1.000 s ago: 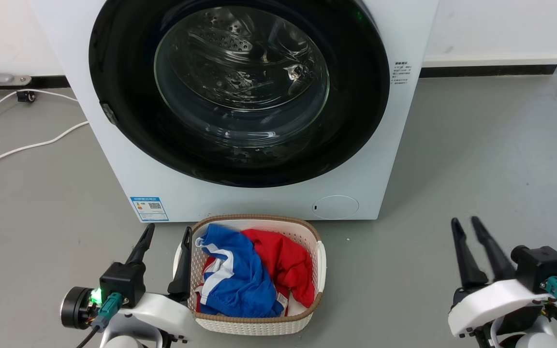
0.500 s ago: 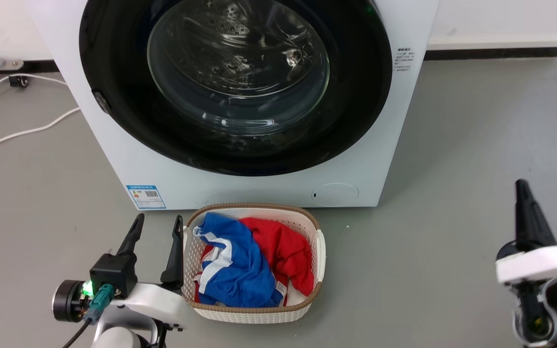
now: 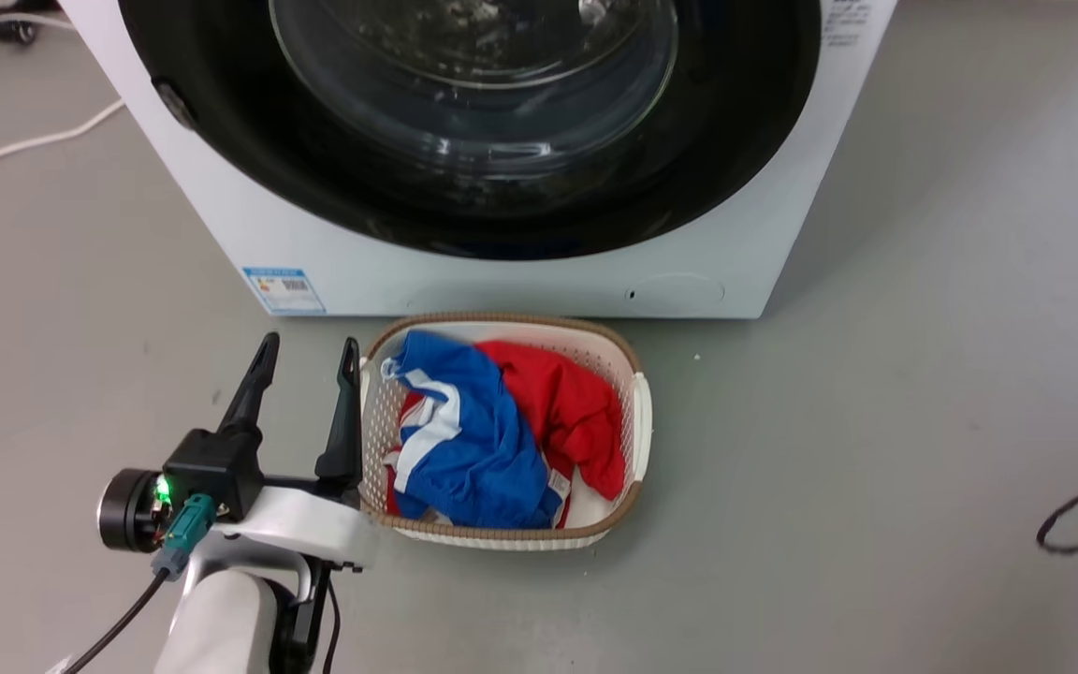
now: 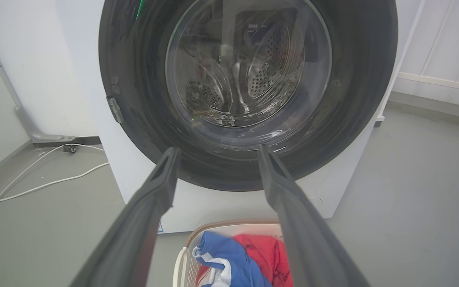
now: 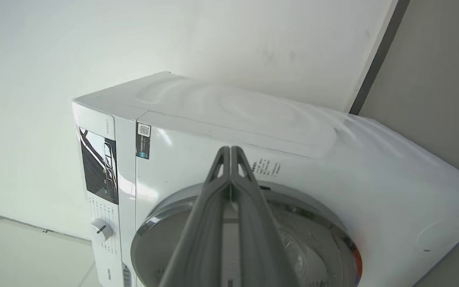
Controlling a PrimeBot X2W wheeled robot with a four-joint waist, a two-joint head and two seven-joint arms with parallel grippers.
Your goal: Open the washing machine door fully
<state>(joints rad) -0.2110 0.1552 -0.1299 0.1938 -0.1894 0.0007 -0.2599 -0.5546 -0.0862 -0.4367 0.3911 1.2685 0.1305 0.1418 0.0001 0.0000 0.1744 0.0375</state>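
- Washer (image 3: 502, 285): blue label (image 3: 284, 290), print unreadable.
- Basket (image 3: 640, 440) holds blue cloth (image 3: 473, 440) and red cloth (image 3: 572, 412).
- Left hand (image 3: 307, 342) spread; right hand (image 5: 229, 149) pressed together.

Bright, even light; soft shadows; glare on washing machine door (image 4: 249, 79); wrist views edge-warped.

The grey floor (image 3: 876, 421) before me carries the white washing machine (image 3: 502, 281), which stands flat on it near the wall. Just in front of the machine sits a white laundry basket (image 3: 644, 421) with a brown rim, close to it but not touching. To my left of the machine, 2 white cables (image 4: 46, 184) trail loosely across the floor, 1 reaching a small black fitting (image 4: 69, 148)
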